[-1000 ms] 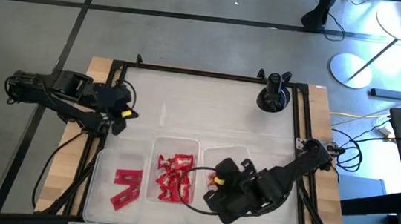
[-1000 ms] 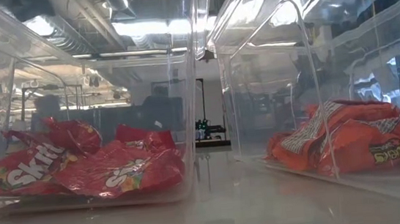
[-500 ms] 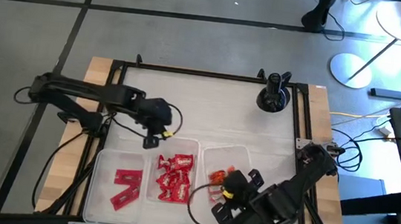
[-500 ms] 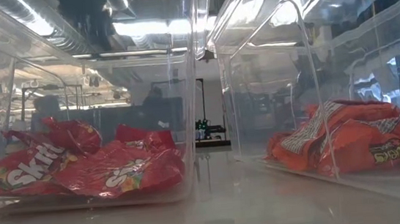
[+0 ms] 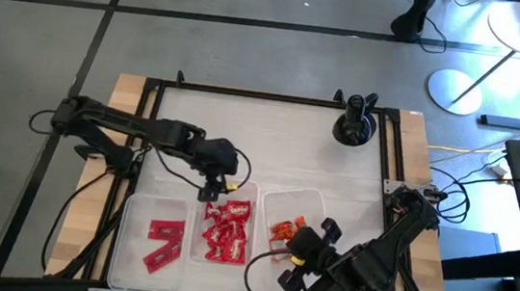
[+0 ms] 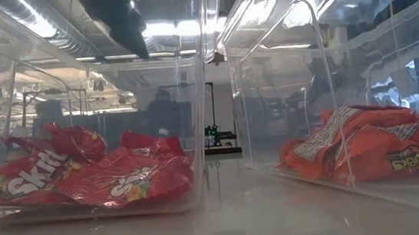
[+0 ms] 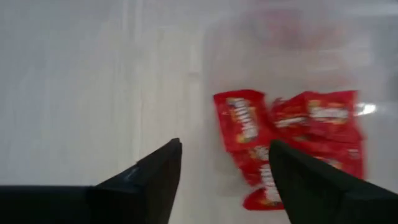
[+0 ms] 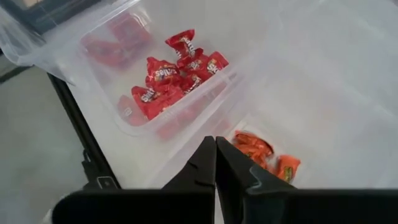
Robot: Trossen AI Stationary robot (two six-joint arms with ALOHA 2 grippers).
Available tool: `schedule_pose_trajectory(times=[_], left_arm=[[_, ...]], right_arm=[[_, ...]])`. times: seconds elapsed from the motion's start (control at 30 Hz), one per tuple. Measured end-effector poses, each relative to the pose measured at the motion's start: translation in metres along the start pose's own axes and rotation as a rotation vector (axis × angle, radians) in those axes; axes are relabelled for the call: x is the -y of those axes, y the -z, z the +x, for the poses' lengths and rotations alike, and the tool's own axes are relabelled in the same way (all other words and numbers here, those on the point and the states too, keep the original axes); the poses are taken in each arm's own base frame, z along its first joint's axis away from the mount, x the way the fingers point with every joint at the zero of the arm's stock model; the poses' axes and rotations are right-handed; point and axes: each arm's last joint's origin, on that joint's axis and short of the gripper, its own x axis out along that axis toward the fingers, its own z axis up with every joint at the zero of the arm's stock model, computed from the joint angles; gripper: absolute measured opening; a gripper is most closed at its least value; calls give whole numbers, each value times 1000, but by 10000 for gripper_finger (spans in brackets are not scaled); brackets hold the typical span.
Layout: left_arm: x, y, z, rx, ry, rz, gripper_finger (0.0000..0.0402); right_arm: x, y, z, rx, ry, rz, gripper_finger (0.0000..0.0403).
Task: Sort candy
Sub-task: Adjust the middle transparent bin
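Note:
Three clear bins stand side by side at the table's near edge. The left bin [image 5: 142, 213] holds flat red bars [image 5: 164, 243]. The middle bin [image 5: 205, 190] holds red packets with white marks [image 5: 227, 231] [image 7: 311, 124]. The right bin [image 5: 310, 201] holds orange pieces [image 5: 285, 231] [image 8: 264, 152]. My left gripper [image 5: 224, 182] [image 7: 224, 146] hangs open above the far end of the middle bin, nothing between its fingers. It shows as a dark shape [image 6: 118, 10] in the low view. My right gripper [image 5: 292, 265] [image 8: 216, 155] is shut and empty at the near end of the right bin.
A black stand [image 5: 353, 124] sits at the table's far right. A black frame [image 5: 246, 94] runs around the white table top, with bare white surface [image 5: 270, 147] beyond the bins. Cables [image 5: 256, 271] trail by the right arm.
My left gripper has swung from the table's left edge toward the right and the near edge and now hangs over the far end of the middle bin. My right gripper has drawn back from over the right bin toward the near edge.

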Motion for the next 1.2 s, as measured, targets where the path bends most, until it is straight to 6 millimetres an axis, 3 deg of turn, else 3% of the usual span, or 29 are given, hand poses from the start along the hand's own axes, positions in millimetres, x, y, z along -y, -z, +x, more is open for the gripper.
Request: schedule_pose_trajectory(times=[0.17,0.47,0.6,0.8,1.03,1.2], left_arm=[[-7,-3,29,-61,-124,35,248],[-8,6,74,-252,-100,19,242],[-1,7,78,-265,-93,29,183],[12,7,76,-248,-63,38,25],[17,8,73,-253,-36,-33,4],[31,1,67,-215,-18,-16,2]], right_arm=[[0,0,0,2,0,-64,3],[0,0,0,0,-1,-113,3],[0,0,0,-1,-1,-122,3],[0,0,-1,-2,-3,-141,3],[1,0,-2,-8,-7,-142,3],[1,0,-2,-8,-7,-142,3]])
